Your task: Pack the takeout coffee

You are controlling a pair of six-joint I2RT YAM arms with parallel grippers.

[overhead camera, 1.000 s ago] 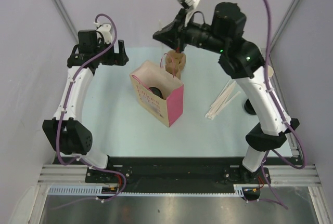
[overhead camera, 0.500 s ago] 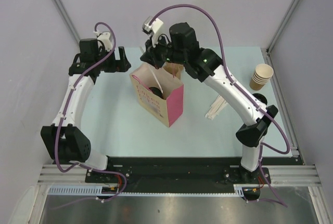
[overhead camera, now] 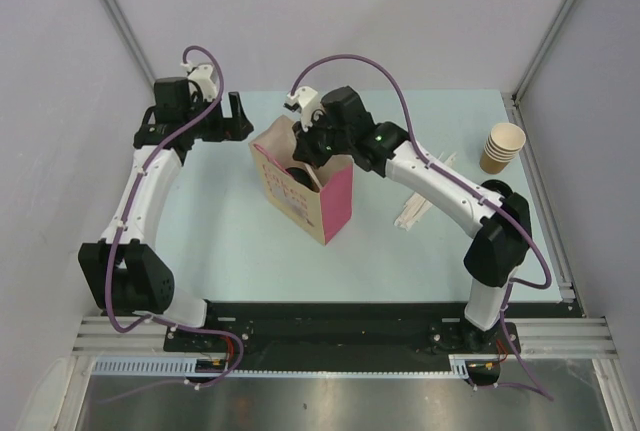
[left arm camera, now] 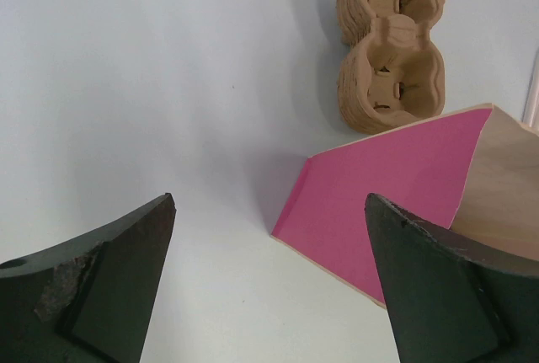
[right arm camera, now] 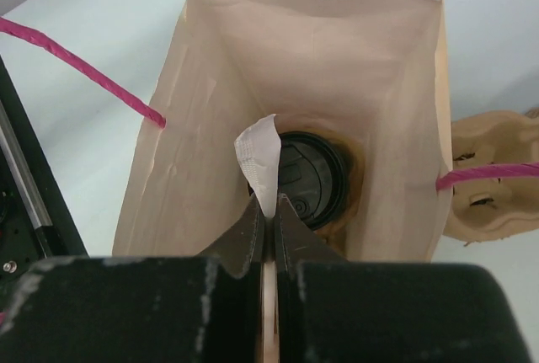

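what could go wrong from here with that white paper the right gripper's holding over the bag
1. The pink paper bag stands unheld, since the left gripper is open and apart from it. The right gripper could tip it if it dips in.
2. The white paper might catch on the bag's wall or a pink handle instead of landing by the takeout coffee.

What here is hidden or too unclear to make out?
- Right wrist view: the takeout coffee shows only its black lid; lid and bag hide the cup.
- Same view: what the white slip in the right gripper is; fingers cover its lower end.
- Top view: cup carriers, behind the right arm.
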